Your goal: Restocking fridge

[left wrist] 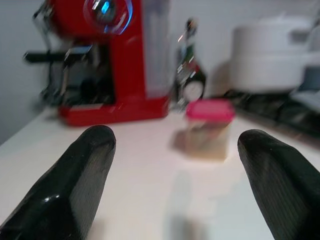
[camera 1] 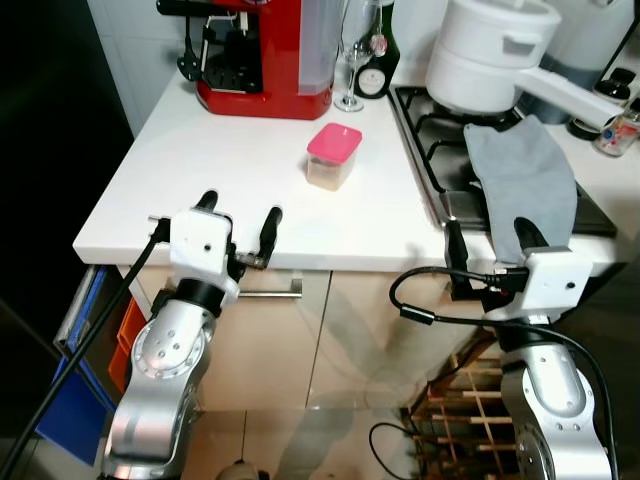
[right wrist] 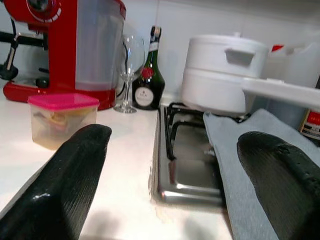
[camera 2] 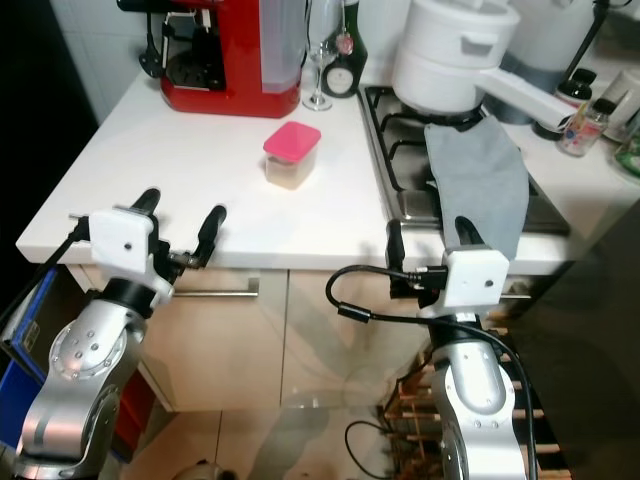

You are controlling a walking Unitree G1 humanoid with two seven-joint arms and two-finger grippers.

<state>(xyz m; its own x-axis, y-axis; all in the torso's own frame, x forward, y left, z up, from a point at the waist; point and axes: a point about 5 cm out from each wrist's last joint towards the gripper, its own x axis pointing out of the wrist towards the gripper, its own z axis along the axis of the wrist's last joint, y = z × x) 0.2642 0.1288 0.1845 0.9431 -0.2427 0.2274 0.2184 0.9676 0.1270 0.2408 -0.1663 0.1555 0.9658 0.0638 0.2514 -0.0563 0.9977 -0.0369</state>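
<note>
Left gripper [camera 1: 240, 222], lower left, fingers spread wide, empty, at the white counter [camera 1: 200, 170] edge; red coffee machine [camera 1: 262, 55], top left; pink-lidded food container [camera 1: 333, 156], upper centre, alone on the counter; wine glass [camera 1: 352, 50] and dark bottle [camera 1: 378, 50], top centre; right gripper [camera 1: 492, 238], lower right, fingers parted, empty, beside the grey cloth [camera 1: 522, 180] draped over the hob [camera 1: 440, 140]; white pot [camera 1: 492, 50], top right.

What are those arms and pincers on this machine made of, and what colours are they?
Both arms are rounded silver shells with black joints. Each ends in a white boxy wrist block carrying two long black fingers, glossy and finely ribbed up close. The left gripper has a black cable trailing down its outer side; the right gripper has a black cable looping out beside its wrist.
</note>
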